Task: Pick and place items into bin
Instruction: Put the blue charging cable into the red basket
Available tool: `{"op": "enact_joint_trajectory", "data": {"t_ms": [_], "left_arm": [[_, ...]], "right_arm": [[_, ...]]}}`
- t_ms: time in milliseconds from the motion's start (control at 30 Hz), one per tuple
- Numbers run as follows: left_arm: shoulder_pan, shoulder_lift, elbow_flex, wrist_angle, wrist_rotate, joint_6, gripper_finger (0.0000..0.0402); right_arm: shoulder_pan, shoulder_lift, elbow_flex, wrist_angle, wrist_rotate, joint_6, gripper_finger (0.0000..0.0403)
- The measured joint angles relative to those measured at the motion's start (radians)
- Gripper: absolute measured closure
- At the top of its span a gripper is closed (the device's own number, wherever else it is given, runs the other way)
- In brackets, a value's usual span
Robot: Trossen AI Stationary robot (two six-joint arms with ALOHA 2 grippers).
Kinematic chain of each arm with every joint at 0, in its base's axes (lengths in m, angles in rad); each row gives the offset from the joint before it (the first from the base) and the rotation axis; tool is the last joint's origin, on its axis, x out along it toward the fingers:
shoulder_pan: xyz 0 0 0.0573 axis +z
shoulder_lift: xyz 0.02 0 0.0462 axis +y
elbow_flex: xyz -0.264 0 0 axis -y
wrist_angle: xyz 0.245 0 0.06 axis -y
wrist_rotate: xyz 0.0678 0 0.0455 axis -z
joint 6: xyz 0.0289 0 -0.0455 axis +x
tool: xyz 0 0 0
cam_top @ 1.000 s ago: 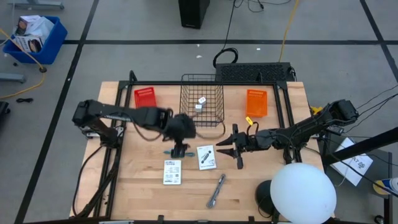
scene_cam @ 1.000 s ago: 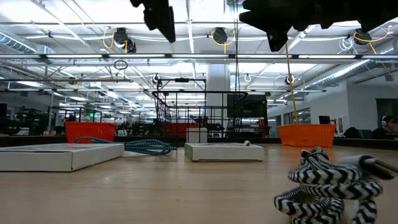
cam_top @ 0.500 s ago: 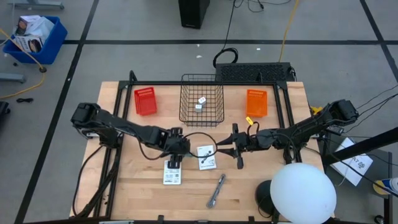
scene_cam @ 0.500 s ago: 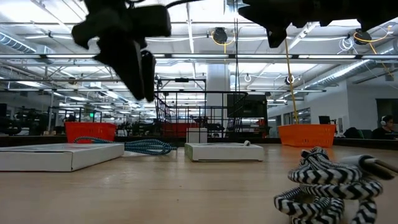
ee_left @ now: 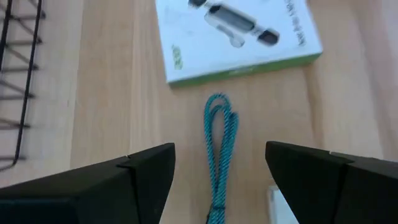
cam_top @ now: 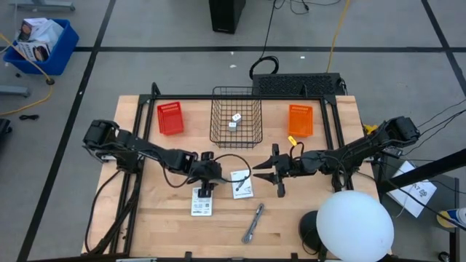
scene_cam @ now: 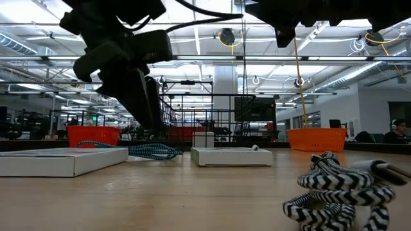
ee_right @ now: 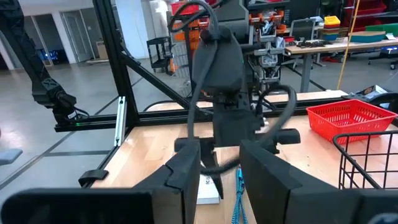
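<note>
A thin teal braided cord (ee_left: 219, 140), folded double, lies flat on the wood under my left gripper (cam_top: 207, 177). That gripper (ee_left: 219, 155) is open, one finger on either side of the cord, hanging just above it in the low view (scene_cam: 149, 109). Two white packets (cam_top: 202, 202) (cam_top: 242, 183) lie flat close by. A folded black-and-white striped cord rests nearer the near edge. Two white cubes (cam_top: 234, 121) sit inside the black wire bin (cam_top: 237, 138). My right gripper (cam_top: 256, 175) hovers open beside the right packet.
A red basket (cam_top: 170, 116) and an orange basket (cam_top: 300, 120) flank the wire bin at the far side. A white globe (cam_top: 355, 225) stands at the near right corner. In the low view the black-and-white striped cord (scene_cam: 334, 192) lies close to the camera.
My left gripper has moved from in front of the wire bin toward the near edge and come down, ending low over the teal cord with its fingers astride it. The cords and packets have stayed where they were.
</note>
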Motion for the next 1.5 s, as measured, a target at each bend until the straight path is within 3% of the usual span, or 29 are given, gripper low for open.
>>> {"op": "enact_joint_trajectory", "data": {"t_ms": [367,800,967,1233,1500], "left_arm": [[0.025,0.003,-0.030,0.022,0.008,-0.005,0.0147],[0.022,0.101,-0.029,0.050,-0.012,-0.021,0.0152],[0.025,0.101,-0.029,0.046,-0.008,-0.024,0.0212],[0.025,0.101,-0.017,0.016,-0.009,-0.075,0.0381],[0.019,0.102,0.081,-0.170,-0.013,-0.137,0.0372]], "right_arm": [[0.000,0.000,0.000,0.000,0.000,0.000,0.0298],[0.000,0.000,0.000,-0.003,0.001,0.000,0.0298],[0.000,0.000,0.000,-0.003,0.002,0.000,0.0298],[0.000,0.000,0.000,-0.007,0.003,0.000,0.0298],[0.000,0.000,0.000,-0.008,0.003,0.010,0.0298]]}}
